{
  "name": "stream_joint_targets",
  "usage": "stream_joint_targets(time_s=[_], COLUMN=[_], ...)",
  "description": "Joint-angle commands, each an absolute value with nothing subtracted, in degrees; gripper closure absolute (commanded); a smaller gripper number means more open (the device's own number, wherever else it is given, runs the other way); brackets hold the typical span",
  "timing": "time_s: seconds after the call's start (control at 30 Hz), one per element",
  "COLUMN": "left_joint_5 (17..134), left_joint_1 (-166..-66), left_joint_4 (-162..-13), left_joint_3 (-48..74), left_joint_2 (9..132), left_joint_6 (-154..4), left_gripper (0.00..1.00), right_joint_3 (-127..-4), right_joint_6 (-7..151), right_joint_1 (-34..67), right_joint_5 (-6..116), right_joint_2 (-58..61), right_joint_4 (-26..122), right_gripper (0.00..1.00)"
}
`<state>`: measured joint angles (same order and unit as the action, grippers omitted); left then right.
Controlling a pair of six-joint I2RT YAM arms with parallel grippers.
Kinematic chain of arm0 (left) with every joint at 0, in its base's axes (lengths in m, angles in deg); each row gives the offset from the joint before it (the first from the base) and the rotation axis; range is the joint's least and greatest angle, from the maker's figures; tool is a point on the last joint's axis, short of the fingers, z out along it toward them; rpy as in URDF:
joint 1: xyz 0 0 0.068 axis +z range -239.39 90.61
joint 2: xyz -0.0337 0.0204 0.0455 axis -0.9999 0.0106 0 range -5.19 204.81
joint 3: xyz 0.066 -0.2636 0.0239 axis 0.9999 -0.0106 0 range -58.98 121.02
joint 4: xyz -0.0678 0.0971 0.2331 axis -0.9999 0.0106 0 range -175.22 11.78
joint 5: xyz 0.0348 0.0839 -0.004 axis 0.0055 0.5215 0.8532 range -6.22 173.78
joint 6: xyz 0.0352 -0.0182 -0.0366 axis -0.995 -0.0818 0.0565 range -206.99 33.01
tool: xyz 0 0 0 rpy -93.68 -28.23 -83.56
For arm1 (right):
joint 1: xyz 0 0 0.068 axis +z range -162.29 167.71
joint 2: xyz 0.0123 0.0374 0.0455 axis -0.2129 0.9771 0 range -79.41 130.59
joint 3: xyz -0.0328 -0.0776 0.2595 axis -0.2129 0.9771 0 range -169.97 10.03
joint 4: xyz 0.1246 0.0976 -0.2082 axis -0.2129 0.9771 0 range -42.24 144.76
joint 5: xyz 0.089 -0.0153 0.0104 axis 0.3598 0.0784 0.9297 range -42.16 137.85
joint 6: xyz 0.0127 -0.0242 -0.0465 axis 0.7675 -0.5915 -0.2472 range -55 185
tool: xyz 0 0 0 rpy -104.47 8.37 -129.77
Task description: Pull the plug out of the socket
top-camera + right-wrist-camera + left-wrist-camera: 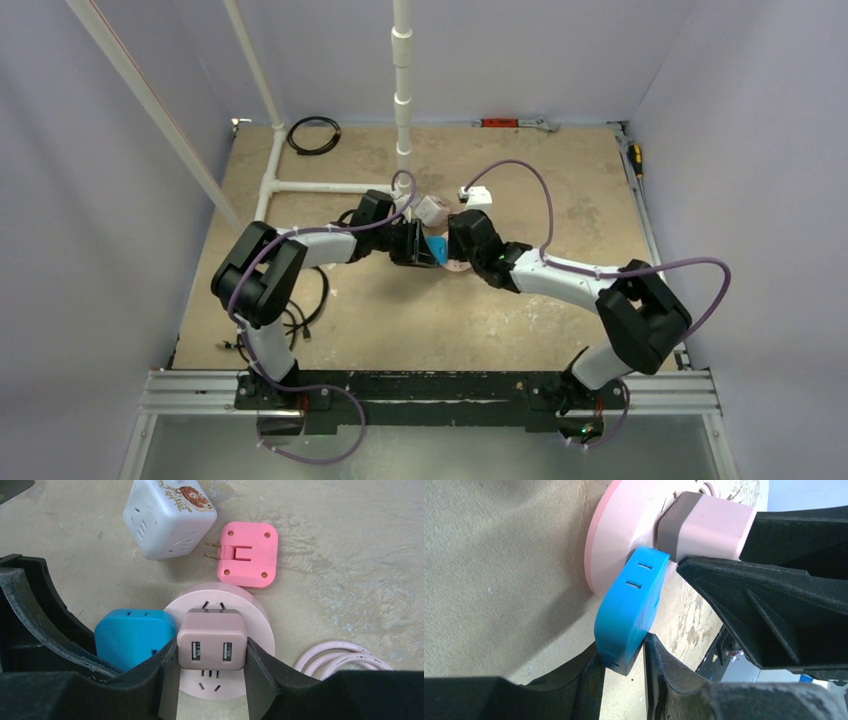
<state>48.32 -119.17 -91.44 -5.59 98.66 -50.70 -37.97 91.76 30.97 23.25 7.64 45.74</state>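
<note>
The socket [260, 625], a flat round pale-pink disc, lies on the table with a dusty-pink USB plug [211, 637] standing on its face. My right gripper [211, 654] is shut on that plug, one finger on each side. A blue plug [631, 605] leans against the socket's [619, 535] rim, and my left gripper [621, 657] is shut on its lower end. I cannot tell whether the blue plug is inserted. From above, both grippers meet over the socket [458, 267] at mid-table, left gripper [415, 245] facing right gripper [462, 243].
A white cube adapter with a tiger picture [167, 517] and a small square pink plug [247, 555] lie just beyond the socket. The coiled pink cord [340, 655] lies at its right. A white pipe frame [400, 100] and a black cable coil [313, 135] stand at the back.
</note>
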Motion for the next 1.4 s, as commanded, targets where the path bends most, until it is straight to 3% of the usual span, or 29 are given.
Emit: stream_joint_targets(time_s=[0.0, 0.27, 0.53, 0.83, 1.1, 1.37], left_joint_5=[55.63, 55.13, 54.97, 54.69, 54.06, 53.32], left_joint_1=[-118.31, -118.31, -118.31, -118.31, -118.31, -118.31], left_joint_4=[-87.92, -88.01, -87.93, -87.86, -87.93, -88.48], left_joint_3=[-5.73, -5.61, -5.54, -5.54, -5.44, -5.19], left_joint_2=[99.92, 99.84, 100.10, 100.61, 101.59, 99.91], left_joint_6=[-54.22, -54.22, -54.23, -54.21, -53.90, -54.21], left_gripper=[0.78, 0.80, 0.80, 0.80, 0.79, 0.42], right_joint_3=[-41.47, -44.54, -44.03, -39.08, -38.91, -36.92], right_joint_6=[90.18, 90.24, 91.06, 92.18, 92.12, 90.16], right_joint_1=[34.23, 38.84, 37.85, 27.95, 27.17, 27.20], right_joint_5=[14.46, 7.54, 14.78, 36.07, 36.99, 36.19], right_joint_2=[9.02, 13.16, 12.65, 9.36, 9.21, 6.28], right_joint_4=[47.65, 51.47, 49.40, 42.81, 43.08, 41.20], right_gripper=[1.00, 1.00, 1.00, 1.00, 1.00, 1.00])
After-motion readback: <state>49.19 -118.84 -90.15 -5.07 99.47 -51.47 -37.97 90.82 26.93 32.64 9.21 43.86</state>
